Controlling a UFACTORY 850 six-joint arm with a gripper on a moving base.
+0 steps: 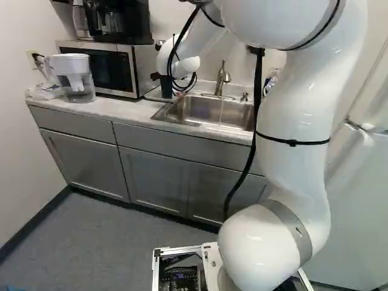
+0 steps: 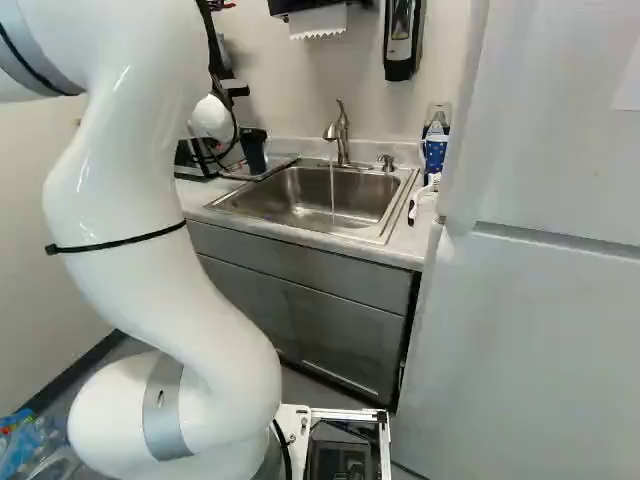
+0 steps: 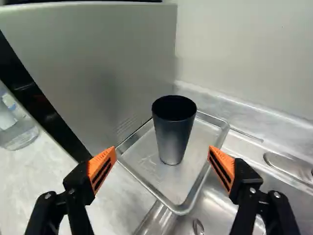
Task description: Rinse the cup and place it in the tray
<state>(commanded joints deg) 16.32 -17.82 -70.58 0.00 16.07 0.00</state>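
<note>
In the left base view my smooth white arm [image 1: 297, 121] arched over, its gripper [image 1: 159, 77] near eleven o'clock. In the right base view, water [image 2: 332, 190] ran at twelve. In the wrist view the jaws stood wide; the dark, tapered cup [image 3: 173, 134] stood upright at twelve o'clock ahead, on the rimmed metal tray [image 3: 182, 207].

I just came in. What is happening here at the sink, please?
A robot arm is working with a dark cup, but holds nothing now: its jaws stand open, touching neither side of the cup. The cup stands upright in the metal tray, beside the microwave. Water runs from the faucet into the sink. I cannot tell whether the cup was rinsed.
</note>
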